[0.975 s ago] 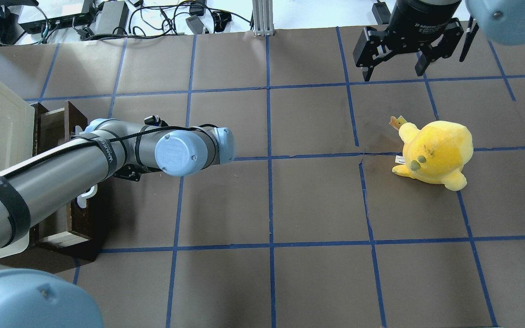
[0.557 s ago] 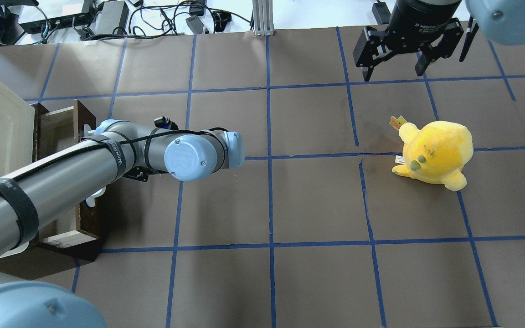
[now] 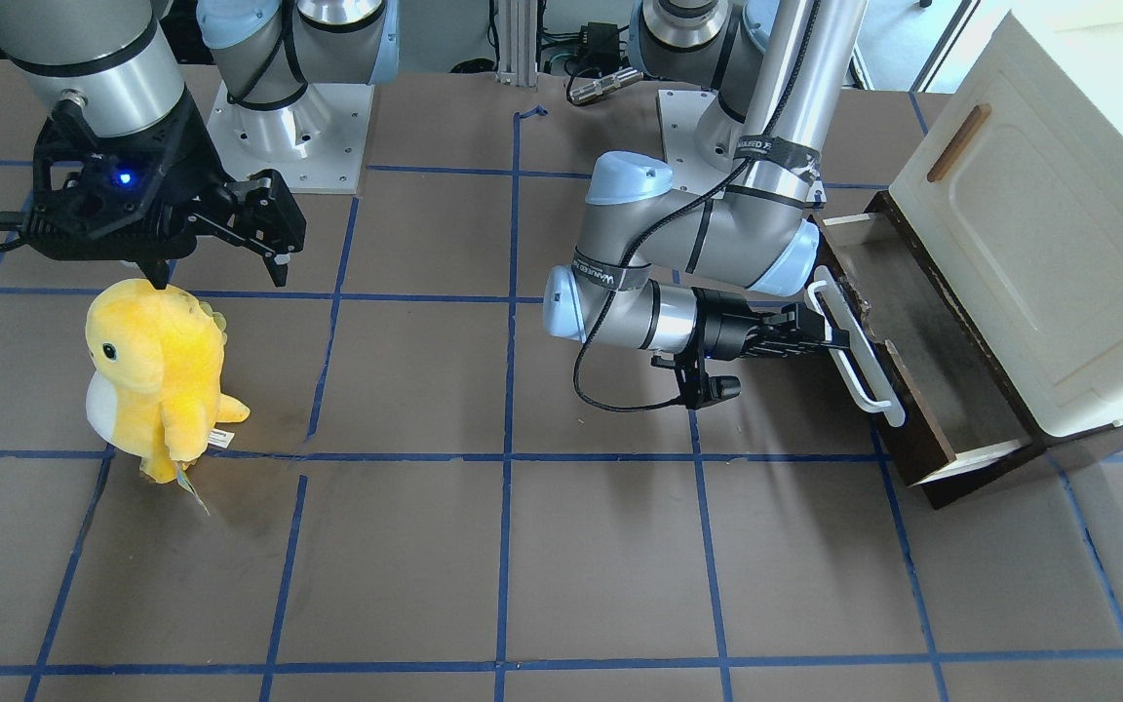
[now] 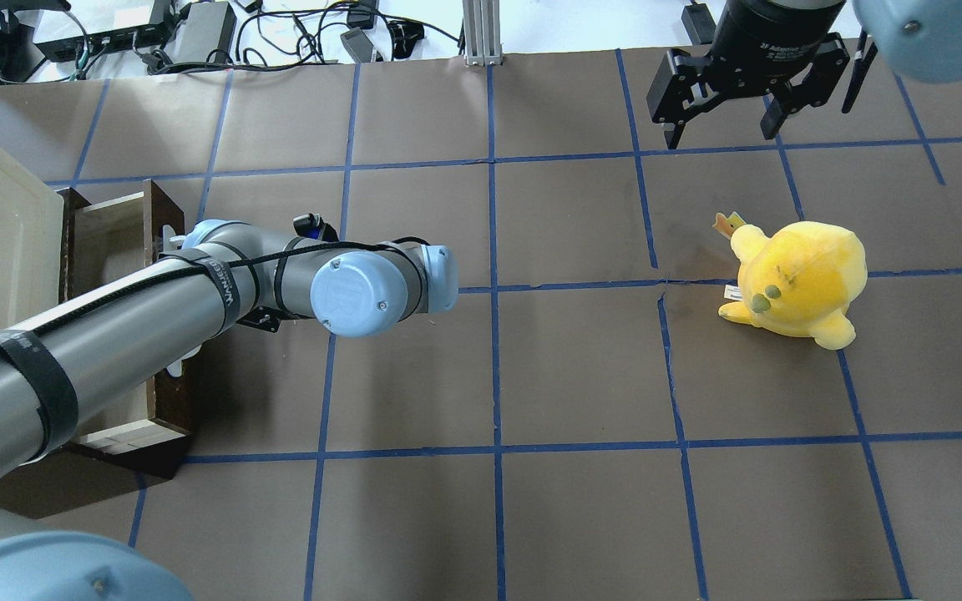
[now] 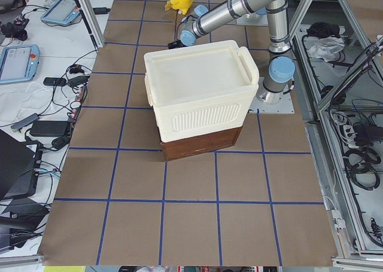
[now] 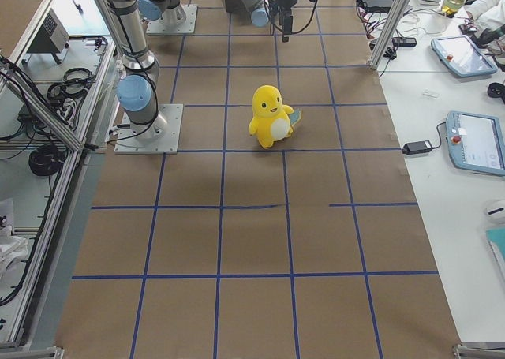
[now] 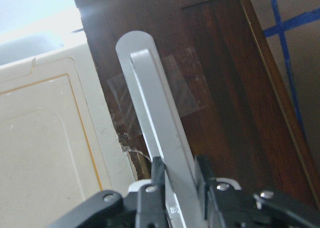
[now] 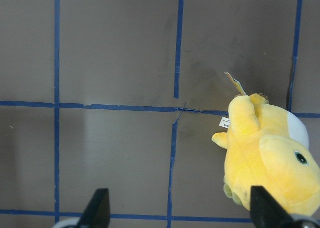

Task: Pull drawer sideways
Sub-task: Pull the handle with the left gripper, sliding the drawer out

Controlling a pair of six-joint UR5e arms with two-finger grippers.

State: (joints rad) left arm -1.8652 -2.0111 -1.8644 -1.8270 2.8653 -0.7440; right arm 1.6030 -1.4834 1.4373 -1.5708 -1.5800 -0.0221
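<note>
Drawer: the drawer [image 3: 922, 331] sits at the left end of the desk [image 4: 531, 376], low under a cream cabinet [image 3: 1039, 244]. It stands partly out toward the desk's middle, with its grey-brown floor showing.
Left gripper: the left gripper [image 7: 180, 174] is clamped on the drawer's white handle [image 3: 854, 356], one finger on each side of the bar.
Right gripper: the right gripper [image 4: 721, 129] hangs over the far right of the desk with its jaws spread wide, holding nothing.
Writing: "2F Adaptive" is printed on the right gripper's body. A "UR" mark is on the left arm's blue joint cap [image 4: 351, 294]. The print on the toy's white tag [image 8: 226, 122] is too small to read.
Around: a yellow plush toy [image 4: 794, 280] stands on the right, near the right gripper. Blue tape lines grid the desk, and cables [image 4: 297, 33] lie beyond its far edge.
In the way: from overhead, the left arm hides most of the handle and part of the drawer.
</note>
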